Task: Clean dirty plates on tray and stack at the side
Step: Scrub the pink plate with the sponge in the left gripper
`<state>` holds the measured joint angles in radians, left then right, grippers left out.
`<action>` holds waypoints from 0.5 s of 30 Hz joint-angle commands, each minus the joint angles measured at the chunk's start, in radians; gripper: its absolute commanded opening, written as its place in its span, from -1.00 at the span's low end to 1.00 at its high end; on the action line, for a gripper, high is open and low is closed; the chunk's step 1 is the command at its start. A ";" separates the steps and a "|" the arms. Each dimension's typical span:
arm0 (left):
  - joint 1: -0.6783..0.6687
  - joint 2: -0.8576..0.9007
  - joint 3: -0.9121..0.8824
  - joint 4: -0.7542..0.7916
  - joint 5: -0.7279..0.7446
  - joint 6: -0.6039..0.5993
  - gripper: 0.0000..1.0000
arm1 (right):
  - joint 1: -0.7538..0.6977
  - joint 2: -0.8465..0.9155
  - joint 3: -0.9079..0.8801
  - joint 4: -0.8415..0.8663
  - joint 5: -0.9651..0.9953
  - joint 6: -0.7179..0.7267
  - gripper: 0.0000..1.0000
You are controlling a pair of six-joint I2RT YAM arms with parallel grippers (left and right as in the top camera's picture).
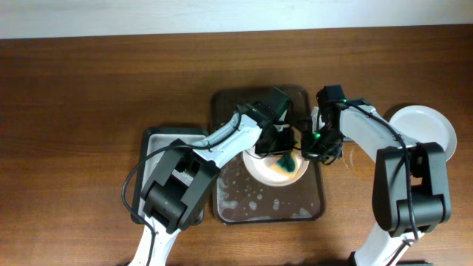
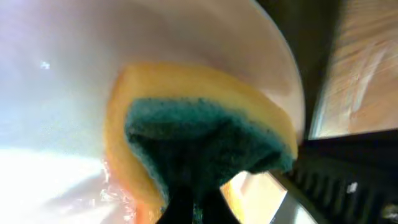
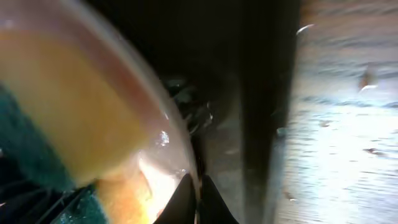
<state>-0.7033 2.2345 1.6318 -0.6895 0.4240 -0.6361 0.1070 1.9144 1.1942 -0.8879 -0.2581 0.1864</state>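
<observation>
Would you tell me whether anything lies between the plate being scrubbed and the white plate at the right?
Nothing loose shows: only the dark brown tray's raised rim and the right arm gripping the scrubbed white plate cross the way to the white side plate.

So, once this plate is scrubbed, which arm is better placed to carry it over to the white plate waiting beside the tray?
Right. The right gripper pinches the plate by its rim, and the white plate lies out on that arm's side. The left gripper is occupied, holding the sponge.
</observation>
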 commanded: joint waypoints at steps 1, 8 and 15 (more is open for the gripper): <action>0.022 0.057 -0.047 -0.192 -0.264 0.027 -1.00 | 0.011 0.008 -0.001 0.010 -0.011 -0.025 -0.92; 0.180 0.056 0.083 -0.461 -0.575 -0.008 -1.00 | 0.011 0.008 -0.001 0.010 -0.011 -0.024 -0.92; 0.188 0.054 0.248 -0.564 -0.507 0.037 -1.00 | 0.011 0.008 -0.001 0.005 -0.011 -0.024 -0.92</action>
<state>-0.5659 2.2620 1.8122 -1.2240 0.0566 -0.6243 0.1394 1.9190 1.1938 -0.8631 -0.3672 0.1581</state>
